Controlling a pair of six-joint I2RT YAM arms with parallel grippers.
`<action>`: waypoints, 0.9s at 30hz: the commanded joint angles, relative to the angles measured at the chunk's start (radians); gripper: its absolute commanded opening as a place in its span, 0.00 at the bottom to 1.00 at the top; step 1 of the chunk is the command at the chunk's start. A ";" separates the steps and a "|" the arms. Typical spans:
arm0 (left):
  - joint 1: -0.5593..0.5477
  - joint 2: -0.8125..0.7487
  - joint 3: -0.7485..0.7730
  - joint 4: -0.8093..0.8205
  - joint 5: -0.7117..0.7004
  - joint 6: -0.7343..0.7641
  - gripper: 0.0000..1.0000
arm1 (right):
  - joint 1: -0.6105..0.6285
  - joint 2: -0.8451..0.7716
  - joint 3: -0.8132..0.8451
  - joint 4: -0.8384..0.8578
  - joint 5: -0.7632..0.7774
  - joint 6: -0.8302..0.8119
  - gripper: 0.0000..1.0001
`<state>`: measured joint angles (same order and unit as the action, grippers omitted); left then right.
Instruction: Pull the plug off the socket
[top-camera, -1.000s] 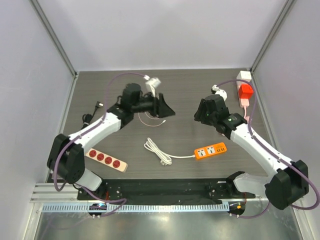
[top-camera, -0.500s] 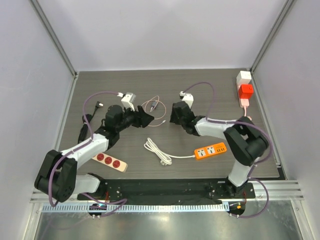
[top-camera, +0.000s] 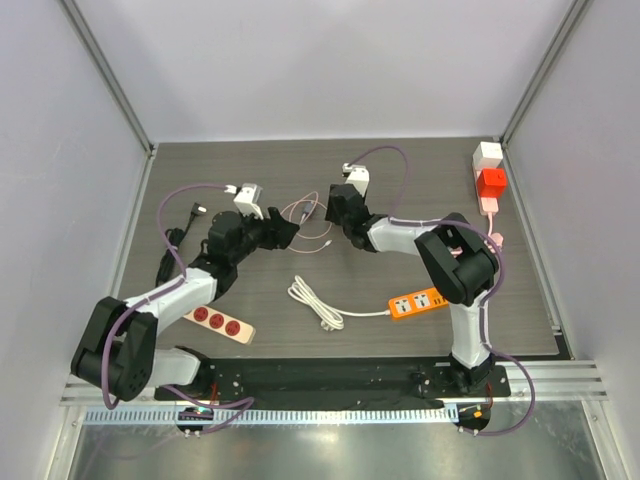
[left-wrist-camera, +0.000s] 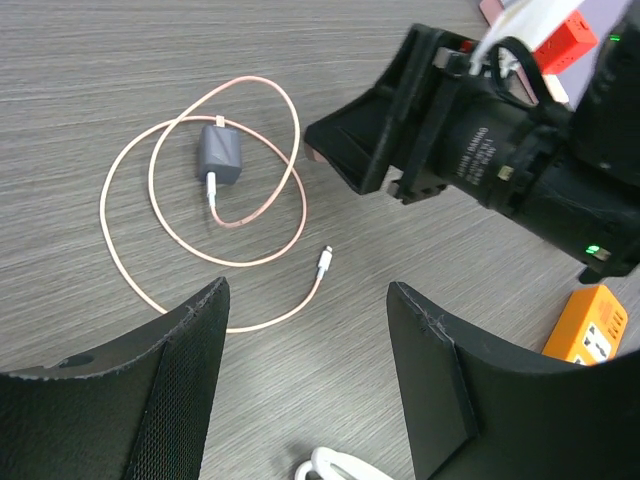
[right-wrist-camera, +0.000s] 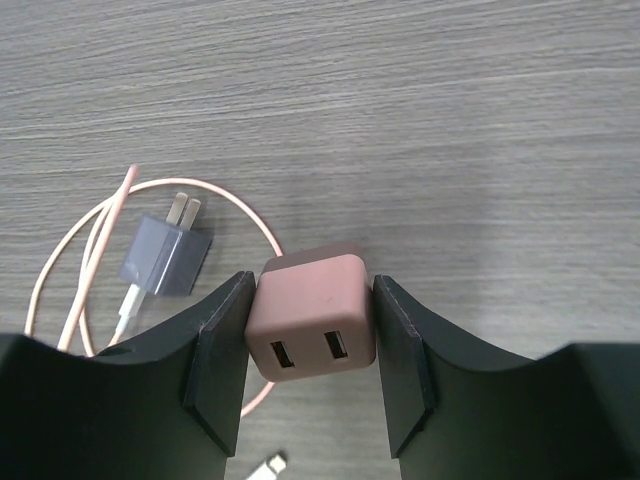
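right fingers (right-wrist-camera: 215, 350) clamp pink adapter (right-wrist-camera: 312, 310), left fingers (left-wrist-camera: 190, 370) spread

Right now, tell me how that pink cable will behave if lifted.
Likely floppy: the pink cable lies in loose loops, so it should sag and uncoil. The small grey charger plugged onto it would probably dangle along.

Bright even light, soft shadow beside pink charger (right-wrist-camera: 313, 312), pics sharp.
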<state>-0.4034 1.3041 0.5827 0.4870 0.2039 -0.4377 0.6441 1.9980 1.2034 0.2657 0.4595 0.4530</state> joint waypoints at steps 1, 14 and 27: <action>0.011 0.001 0.017 0.073 -0.017 0.002 0.65 | -0.003 0.028 0.067 0.023 0.039 -0.033 0.19; 0.034 0.017 0.009 0.094 -0.014 -0.033 0.66 | -0.006 0.071 0.093 -0.002 -0.004 -0.022 0.44; 0.046 0.040 0.009 0.113 0.000 -0.049 0.66 | -0.006 0.022 0.113 -0.141 -0.085 -0.002 0.76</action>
<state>-0.3641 1.3331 0.5827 0.5354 0.2020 -0.4770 0.6392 2.0693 1.2839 0.1547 0.3801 0.4496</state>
